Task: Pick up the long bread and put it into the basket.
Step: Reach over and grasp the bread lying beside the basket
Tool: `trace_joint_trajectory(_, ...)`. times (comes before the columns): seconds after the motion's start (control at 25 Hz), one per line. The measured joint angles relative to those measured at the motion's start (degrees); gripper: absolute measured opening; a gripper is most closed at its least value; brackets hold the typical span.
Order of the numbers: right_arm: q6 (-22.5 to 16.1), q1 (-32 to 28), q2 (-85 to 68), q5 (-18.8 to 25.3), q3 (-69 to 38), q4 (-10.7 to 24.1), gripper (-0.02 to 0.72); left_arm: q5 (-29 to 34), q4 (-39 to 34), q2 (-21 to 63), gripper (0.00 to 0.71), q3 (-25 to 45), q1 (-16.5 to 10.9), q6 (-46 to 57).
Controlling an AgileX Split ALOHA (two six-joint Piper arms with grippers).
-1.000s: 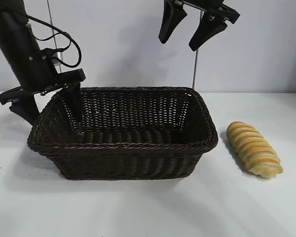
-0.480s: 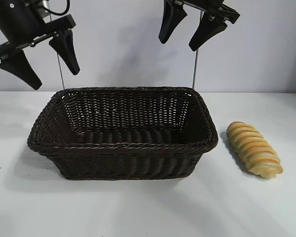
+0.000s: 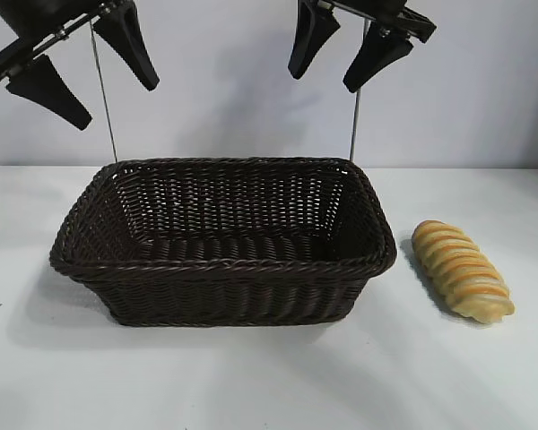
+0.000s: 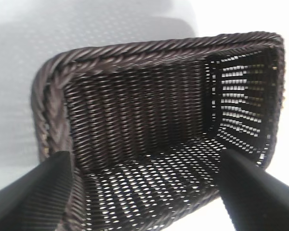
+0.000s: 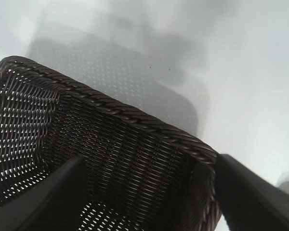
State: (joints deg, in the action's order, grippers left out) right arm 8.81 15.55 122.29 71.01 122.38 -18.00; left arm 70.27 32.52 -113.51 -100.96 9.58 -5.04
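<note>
One wicker basket [image 3: 224, 242] sits mid-table [image 3: 269, 385] with nothing in it. One long bread [image 3: 462, 270] lies on the table just beside the basket's right end, toward the table's right edge. Two grippers hang above, both released: left gripper [image 3: 81, 76] over the basket's left end, right gripper [image 3: 332, 63] over its back right.

Both arms are matte black. Left hand [image 3: 82, 67]: two long tapered fingers [image 3: 130, 40], wedge-shaped, blunt tips, hung off a flat black crossbar w/ a couple of small pale screws. Right hand [image 3: 334, 55]: same build, two black wedge fingers [image 3: 308, 38] under a black bar. Up close the finger faces look smooth, no markings, slightly rounded edges.
</note>
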Motion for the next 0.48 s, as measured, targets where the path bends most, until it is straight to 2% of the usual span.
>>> trace_joint_trajectory(0.4, 0.0, 0.0, 0.0, 0.0, 0.0, 0.1, 0.536, 0.0, 0.1, 0.0, 0.599, 0.0, 0.0, 0.0)
trace_joint_trajectory(0.48, -0.1, 0.0, 0.0, 0.0, 0.0, 1.4, 0.536, 0.0, 0.1, 0.0, 0.599, 0.0, 0.0, 0.0)
